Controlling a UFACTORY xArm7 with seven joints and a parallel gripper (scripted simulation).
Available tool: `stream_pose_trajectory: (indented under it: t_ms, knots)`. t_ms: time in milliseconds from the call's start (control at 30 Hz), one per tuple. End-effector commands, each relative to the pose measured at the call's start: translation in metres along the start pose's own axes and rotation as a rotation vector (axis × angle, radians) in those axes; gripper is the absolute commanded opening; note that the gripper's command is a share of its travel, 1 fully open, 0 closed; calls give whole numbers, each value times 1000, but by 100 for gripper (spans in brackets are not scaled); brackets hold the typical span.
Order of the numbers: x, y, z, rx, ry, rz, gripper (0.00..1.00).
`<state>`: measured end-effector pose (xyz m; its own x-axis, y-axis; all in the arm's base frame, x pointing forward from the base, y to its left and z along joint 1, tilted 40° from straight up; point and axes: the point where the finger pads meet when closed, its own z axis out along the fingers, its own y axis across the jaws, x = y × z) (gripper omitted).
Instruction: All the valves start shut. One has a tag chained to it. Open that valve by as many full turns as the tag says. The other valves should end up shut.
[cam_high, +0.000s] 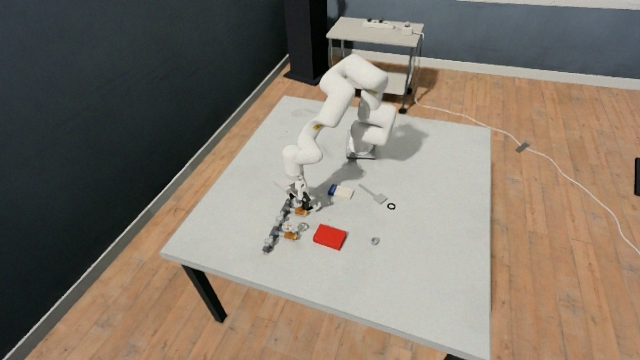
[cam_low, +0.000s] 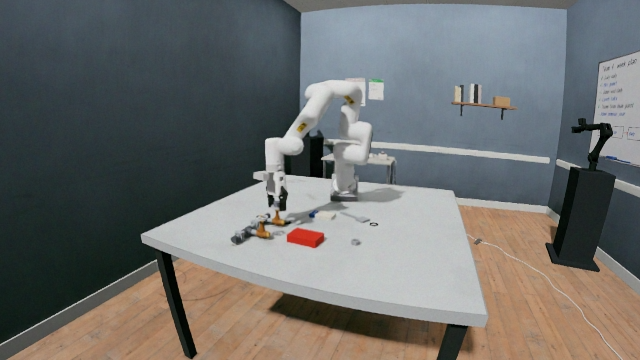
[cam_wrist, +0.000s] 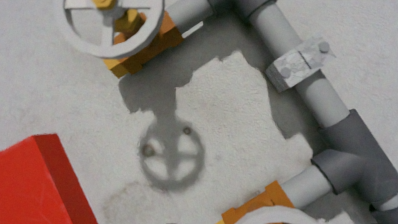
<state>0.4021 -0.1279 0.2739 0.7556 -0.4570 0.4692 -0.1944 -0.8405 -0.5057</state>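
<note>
A grey pipe (cam_high: 277, 225) lies on the table's left part and carries two orange-bodied valves with pale handwheels. The far valve (cam_high: 301, 210) is right under my gripper (cam_high: 300, 198). The near valve (cam_high: 290, 234) is closer to the table's front edge. In the wrist view one handwheel (cam_wrist: 110, 20) is at the top left. The other valve's orange body (cam_wrist: 257, 205) is at the bottom edge, and the pipe (cam_wrist: 300, 75) runs down the right side. My gripper (cam_low: 276, 202) is open and empty above the far valve. Its fingers are out of the wrist view. I see no tag in the wrist view.
A red block (cam_high: 330, 236) lies right of the valves and shows in the wrist view (cam_wrist: 40, 185). A grey wheel-shaped shadow (cam_wrist: 171, 157) lies between the valves. A blue-and-white box (cam_high: 341, 191), a grey spatula-like piece (cam_high: 375, 195), a black ring (cam_high: 391, 205) and a small grey ring (cam_high: 375, 243) lie farther right.
</note>
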Motion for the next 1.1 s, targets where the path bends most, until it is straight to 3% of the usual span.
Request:
stream_pose_trajectory:
  t_ms: [0,367,433,467,833,867,1067]
  knots:
    - [1,0,-1,-23,7,278,100]
    - [1,0,-1,-50,16,808,100]
    - [1,0,-1,-50,16,808,100]
    - [1,0,-1,-76,17,942,100]
    - [1,0,-1,-78,17,952,100]
    - [1,0,-1,-78,17,952,0]
    - [1,0,-1,-78,17,952,0]
